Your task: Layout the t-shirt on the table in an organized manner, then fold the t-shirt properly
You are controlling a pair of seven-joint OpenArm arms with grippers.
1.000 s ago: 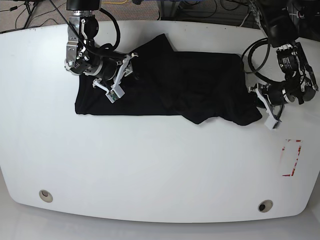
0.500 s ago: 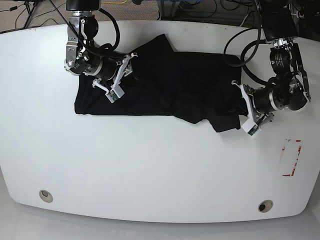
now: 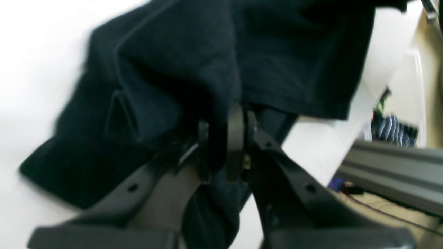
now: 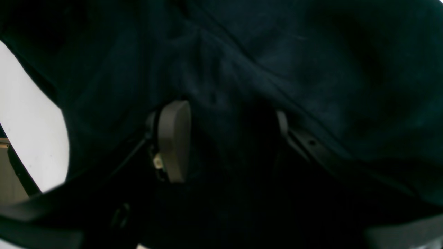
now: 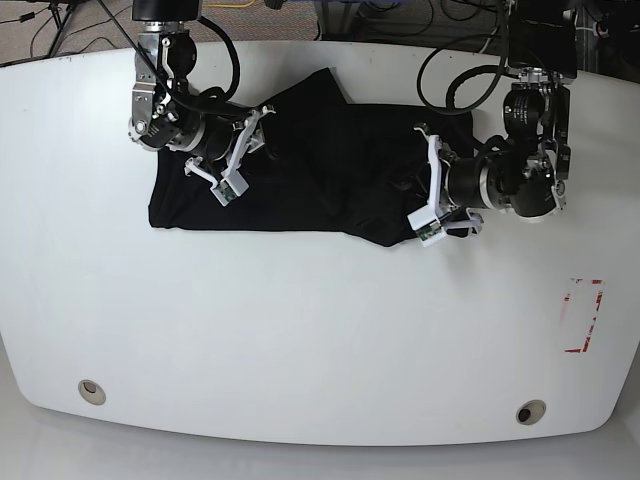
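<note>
The left gripper point(image 5: 428, 190) has carried the right-hand end of the t-shirt point(image 5: 330, 170) inward across the tabletop point(image 5: 300, 330), away from the red tape mark point(image 5: 583, 316) and toward the garment's middle. In the left wrist view its jaws are clenched on a bunched fold of black cloth. That doubled-over end suggests a fold in progress, or a regrasp to straighten it; the cloth looks too rumpled to count as laid out.

The right gripper point(image 5: 235, 160) hangs over the shirt's far-left part, jaws part-open with cloth lying between them, not visibly pinched.

The t-shirt lies on the far half of the tabletop, well apart from the tape mark, its long axis running left to right, with one corner jutting toward the far edge.
</note>
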